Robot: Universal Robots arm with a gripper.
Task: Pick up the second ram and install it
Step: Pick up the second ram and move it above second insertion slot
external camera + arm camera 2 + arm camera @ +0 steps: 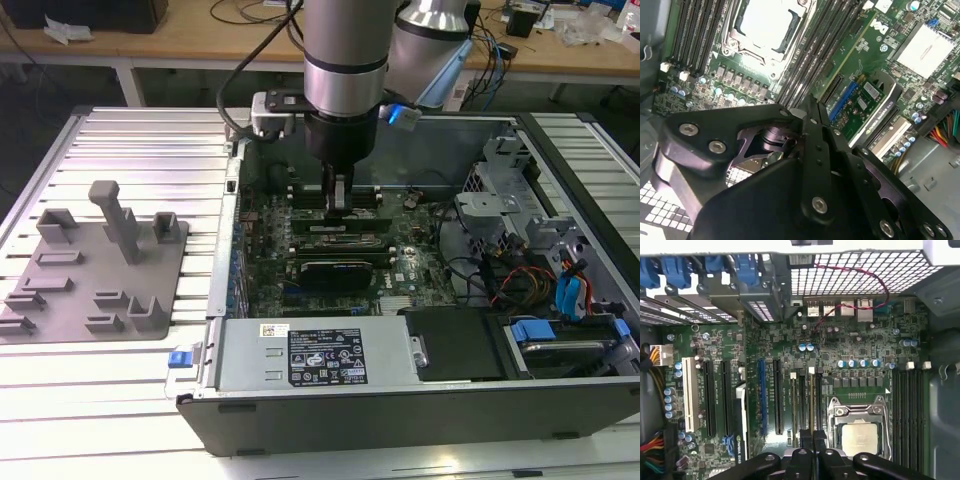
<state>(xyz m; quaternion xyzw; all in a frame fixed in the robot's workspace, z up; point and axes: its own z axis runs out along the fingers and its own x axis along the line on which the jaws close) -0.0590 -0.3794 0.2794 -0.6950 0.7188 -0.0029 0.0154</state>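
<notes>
My gripper [340, 200] hangs inside the open computer case, low over the motherboard's memory slots. In both wrist views the black fingers [812, 115] stand pressed together. A thin green-gold edge runs out from between the fingertips along a slot: the second ram [811, 390], seen edge-on. In the second wrist view the ram [855, 52] lies in line with the dark slots beside the processor socket [765, 25]. I cannot tell whether it is seated in the slot or just above it. The gripper [812, 436] is shut on the ram's top edge.
A grey fixture tray [100, 270] with posts lies on the table at the exterior view's left. Near the gripper, a graphics card [335, 270] stands in the case. The power supply [310, 355] lines the near edge, and drive cages and cables [540, 250] fill the right.
</notes>
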